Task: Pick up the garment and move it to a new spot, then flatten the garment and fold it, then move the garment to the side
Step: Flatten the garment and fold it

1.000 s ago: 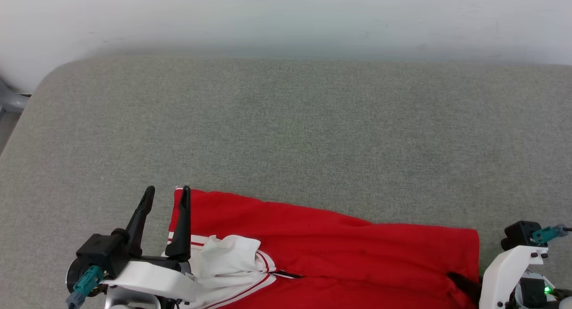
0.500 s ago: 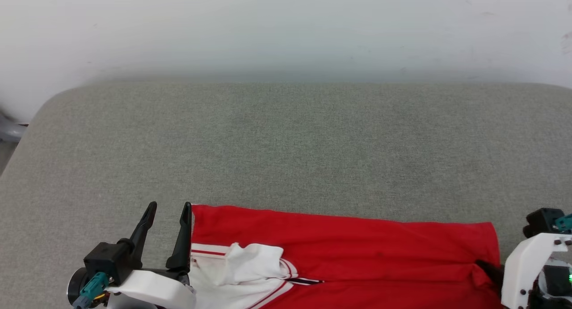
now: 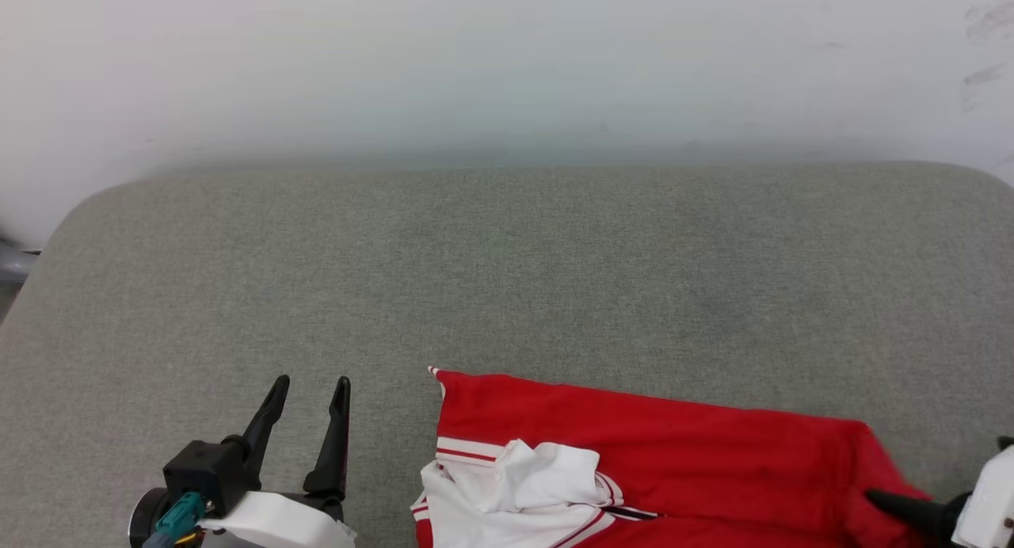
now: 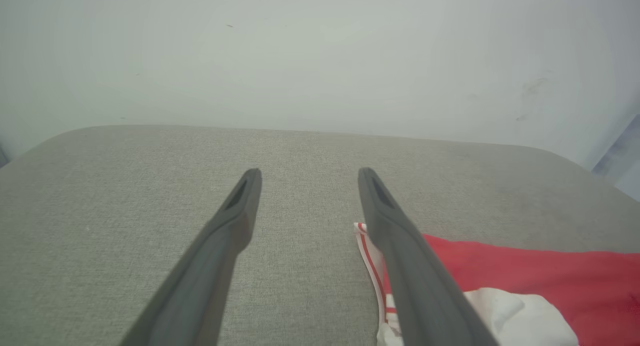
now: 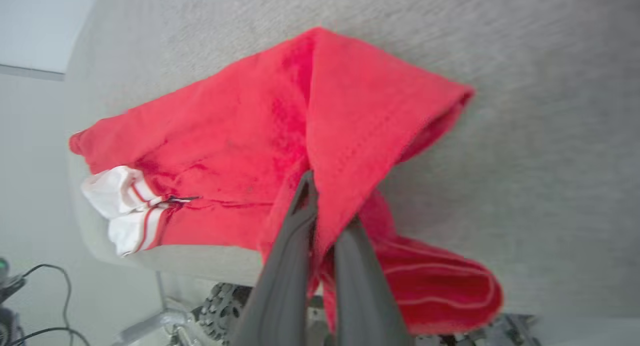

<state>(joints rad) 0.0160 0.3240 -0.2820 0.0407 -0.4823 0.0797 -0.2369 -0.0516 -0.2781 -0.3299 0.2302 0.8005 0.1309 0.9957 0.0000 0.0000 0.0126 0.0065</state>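
Head view: the garment (image 3: 673,461) lies bunched along the lower right edge of the grey padded surface (image 3: 507,279), white sleeve on top. At lower left, my left gripper (image 3: 313,383) stands spread wide and empty, clear of the cloth. At the lower right corner, my right gripper (image 3: 879,499) bites the red hem.

Left wrist view: the fingers gape over bare padding, with striped trim just beside one.

Right wrist view: the jaws are clamped on a tented red fold, which I judge to be a one-handed hold for shifting the shirt.
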